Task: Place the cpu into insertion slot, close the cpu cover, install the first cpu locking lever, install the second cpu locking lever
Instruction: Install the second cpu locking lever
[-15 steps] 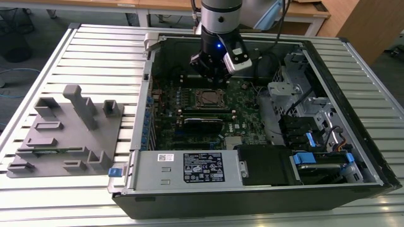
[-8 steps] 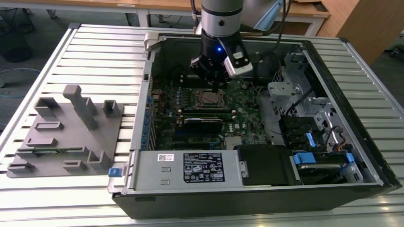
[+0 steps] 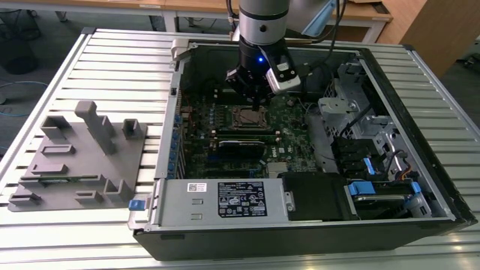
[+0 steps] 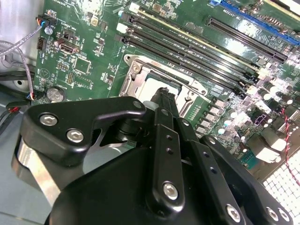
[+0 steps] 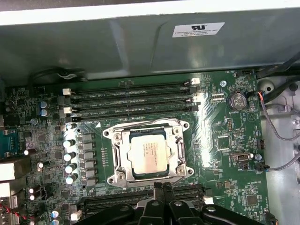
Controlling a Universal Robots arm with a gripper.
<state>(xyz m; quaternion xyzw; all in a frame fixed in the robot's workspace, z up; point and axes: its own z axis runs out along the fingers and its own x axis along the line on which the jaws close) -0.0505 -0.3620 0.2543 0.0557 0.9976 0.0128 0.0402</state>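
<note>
Here, cpu (image 5: pixel 148 153) seated in insertion slot (image 5: pixel 116 151), cpu cover (image 5: pixel 180 143) down, hand (image 5: pixel 162 188) pressed together just beside it.

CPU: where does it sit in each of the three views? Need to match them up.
Exterior view: cpu at mid-board, just below the gripper.
First wrist view: centre, inside the cpu cover.
Second wrist view: pale top just beyond the gripper.
Shared landmark: long black memory slots beside the socket.
</note>
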